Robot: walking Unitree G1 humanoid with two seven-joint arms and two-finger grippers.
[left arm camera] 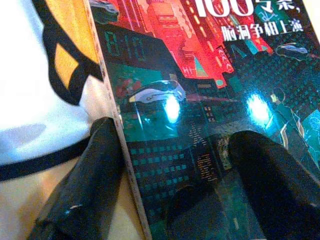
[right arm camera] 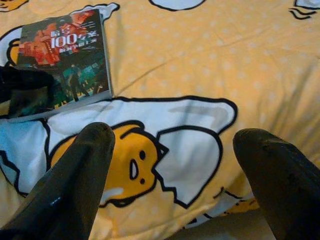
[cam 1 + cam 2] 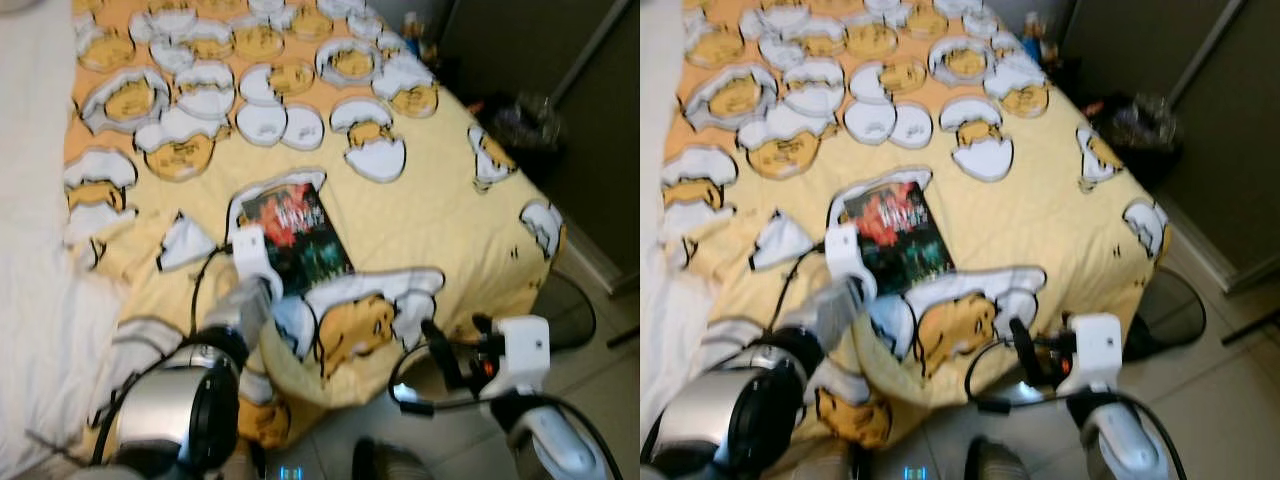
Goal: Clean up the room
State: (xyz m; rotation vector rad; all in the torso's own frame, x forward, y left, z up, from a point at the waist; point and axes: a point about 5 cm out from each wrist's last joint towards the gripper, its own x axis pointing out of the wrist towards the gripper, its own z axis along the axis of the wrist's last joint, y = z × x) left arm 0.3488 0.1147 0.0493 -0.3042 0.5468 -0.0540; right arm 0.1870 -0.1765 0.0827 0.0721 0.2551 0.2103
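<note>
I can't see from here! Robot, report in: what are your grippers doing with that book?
Left gripper at the book on the bed, fingers open astride its near corner. Right gripper open, off the bed's edge. Nothing in the way.

Before me stands a bed (image 3: 440, 215) under a pale yellow cover printed all over with cartoon eggs and white cracked shells. A plain white blanket (image 3: 30, 200) lies along the bed's left edge. Past its right edge, a dark wall (image 3: 560, 90) meets a light tiled floor (image 3: 600, 330). Near the bed's far right corner sits a dark clutter (image 3: 520, 125), too blurred to name.
</note>
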